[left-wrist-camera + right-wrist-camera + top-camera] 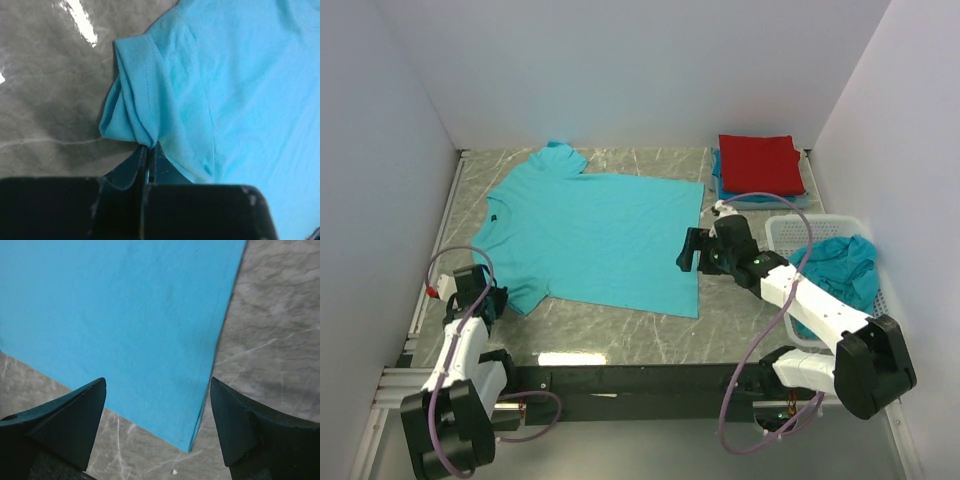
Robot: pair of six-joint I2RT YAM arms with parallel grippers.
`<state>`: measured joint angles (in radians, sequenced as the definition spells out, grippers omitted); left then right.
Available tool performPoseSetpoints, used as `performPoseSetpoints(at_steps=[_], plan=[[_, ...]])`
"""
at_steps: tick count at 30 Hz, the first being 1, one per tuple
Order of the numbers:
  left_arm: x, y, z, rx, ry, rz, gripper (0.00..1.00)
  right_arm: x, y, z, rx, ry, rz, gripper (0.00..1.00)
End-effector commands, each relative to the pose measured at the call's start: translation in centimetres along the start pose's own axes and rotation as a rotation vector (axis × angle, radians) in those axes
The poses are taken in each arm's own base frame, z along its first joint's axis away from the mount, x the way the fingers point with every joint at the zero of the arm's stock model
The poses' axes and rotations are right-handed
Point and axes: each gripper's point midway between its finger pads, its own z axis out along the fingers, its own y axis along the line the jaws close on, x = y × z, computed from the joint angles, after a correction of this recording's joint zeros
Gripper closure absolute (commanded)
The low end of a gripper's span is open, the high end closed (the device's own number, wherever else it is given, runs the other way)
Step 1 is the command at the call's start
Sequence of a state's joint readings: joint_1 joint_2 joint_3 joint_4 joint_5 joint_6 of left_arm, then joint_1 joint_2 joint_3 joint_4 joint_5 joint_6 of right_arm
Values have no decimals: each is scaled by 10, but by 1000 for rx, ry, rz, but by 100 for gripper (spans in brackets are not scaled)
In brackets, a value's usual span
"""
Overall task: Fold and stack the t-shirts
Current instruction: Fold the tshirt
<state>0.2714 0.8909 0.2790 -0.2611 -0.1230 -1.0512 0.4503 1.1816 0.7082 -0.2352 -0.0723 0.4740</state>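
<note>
One turquoise t-shirt [595, 240] is seen spread flat on the marbled table [610, 325], its collar toward the left wall and its hem toward the right. A second stack is found at the far right corner: one folded red t-shirt [758, 163] is laid on a folded blue t-shirt [718, 186], of which only the edges are shown. More turquoise cloth [842, 262] is heaped in the one white lattice basket [782, 232] at the right; how many shirts are in it cannot be told.

Two grippers are counted. The near sleeve [145, 100] of the spread shirt is pinched at its edge by the left gripper [149, 150], whose jaws are pressed together on the bunched fabric; the cloth is gathered into folds just above the fingertips. The left arm is held low at the near left corner of the table, with the wrist turned toward the shirt.

The right gripper [157, 385] is held above the near hem corner of the same shirt, with its jaws spread wide and nothing between them; that corner is seen in the gap, closer to the right finger [235, 415]. The right arm is stretched from its base, past the basket, toward the hem
</note>
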Motion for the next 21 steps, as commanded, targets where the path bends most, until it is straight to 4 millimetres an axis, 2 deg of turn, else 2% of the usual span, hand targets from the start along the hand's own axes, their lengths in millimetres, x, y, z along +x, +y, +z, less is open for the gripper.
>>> performPoseSetpoints(at_steps=[1, 3, 7, 10, 15, 18, 21], plan=[[16, 12, -7, -7, 61, 23, 100, 3, 8, 0, 11, 9, -61, 10], [12, 8, -13, 12, 49, 10, 100, 13, 17, -2, 0, 36, -108, 11], [15, 15, -22, -27, 47, -86, 99, 39, 31, -10, -28, 102, -174, 11], [21, 16, -25, -17, 72, -131, 99, 64, 31, -14, -33, 164, -209, 13], [16, 12, -31, 15, 39, -159, 99, 97, 26, -16, -49, 246, -306, 16], [16, 9, -32, 38, 37, -159, 99, 112, 29, -17, -72, 298, -338, 18], [17, 9, -30, 40, 47, -154, 99, 116, 21, -9, 12, 331, -310, 20]])
